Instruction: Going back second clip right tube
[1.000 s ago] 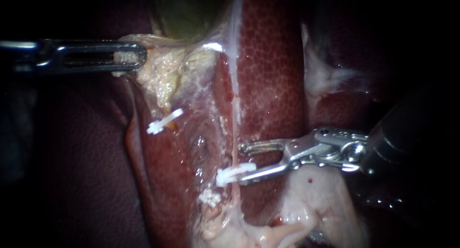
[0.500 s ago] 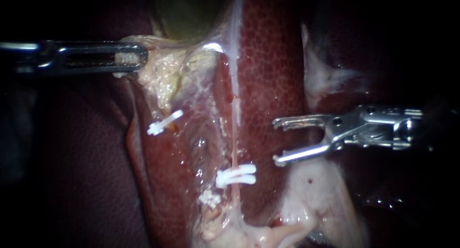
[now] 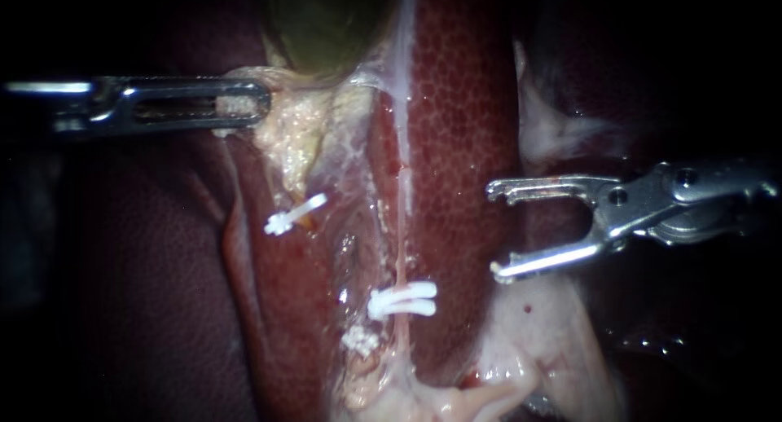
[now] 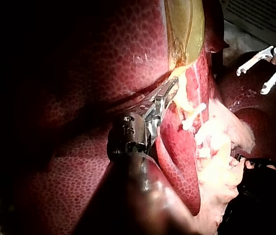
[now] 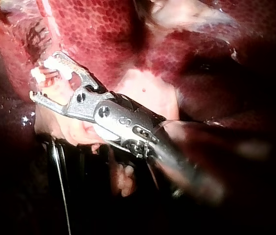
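- Endoscope view: the right instrument (image 3: 492,229) enters from 3 o'clock, its pincer spread wide and holding nothing. The second clip (image 3: 401,300) sits on the right tube (image 3: 400,243), at about 8 o'clock from that pincer and apart from it, with bare liver (image 3: 464,104) between them.
- The clip shows as 2 white bars with a long axis from 9 to 3 o'clock. It crosses the tube, which runs from 12 to 6, and its free ends point to 3 o'clock, toward the pincer.
- A lower clip (image 3: 357,339) lies just beside it at 7 o'clock.
- The left instrument (image 3: 244,106), at 10 o'clock, pinches pale tissue (image 3: 289,133) under the gallbladder (image 3: 326,23), well apart from the second clip. The right instrument is the nearer 1.
- I judge that a retreat toward 3 o'clock, along the clip's own axis, would keep the lower tip off the tube.
- Left wrist view: the left instrument (image 4: 165,95) is pressed on the pale tissue (image 4: 177,100). The right instrument (image 4: 251,82) stands spread, well beyond it.
- Right wrist view: the right instrument (image 5: 44,78) gapes, and the second clip (image 5: 39,72) shows just ahead of its tips.
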`<move>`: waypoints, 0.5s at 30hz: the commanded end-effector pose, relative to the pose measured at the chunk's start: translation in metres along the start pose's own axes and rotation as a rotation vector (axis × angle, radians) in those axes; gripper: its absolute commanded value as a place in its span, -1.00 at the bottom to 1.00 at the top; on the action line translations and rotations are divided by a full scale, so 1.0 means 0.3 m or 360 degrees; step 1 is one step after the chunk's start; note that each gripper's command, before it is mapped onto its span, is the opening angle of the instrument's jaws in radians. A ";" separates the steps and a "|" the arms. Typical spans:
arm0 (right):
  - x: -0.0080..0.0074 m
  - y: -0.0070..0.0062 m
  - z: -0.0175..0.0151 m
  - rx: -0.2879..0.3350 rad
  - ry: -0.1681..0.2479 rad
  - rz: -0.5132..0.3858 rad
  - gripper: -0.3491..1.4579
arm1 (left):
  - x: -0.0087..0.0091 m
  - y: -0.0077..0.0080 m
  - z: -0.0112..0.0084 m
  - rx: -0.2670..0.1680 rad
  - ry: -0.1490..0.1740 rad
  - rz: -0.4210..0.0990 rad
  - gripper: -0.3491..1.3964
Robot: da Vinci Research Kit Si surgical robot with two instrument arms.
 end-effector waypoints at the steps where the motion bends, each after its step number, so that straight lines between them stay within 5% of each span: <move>1: -0.0002 0.0002 0.000 0.0001 -0.0002 0.0002 0.05 | 0.0011 0.0004 0.0018 0.0004 0.0014 0.0003 -1.00; 15: -0.0002 0.0003 0.000 0.0005 -0.0002 0.0002 0.05 | 0.0121 0.0015 0.0179 0.0033 0.0087 0.0030 -1.00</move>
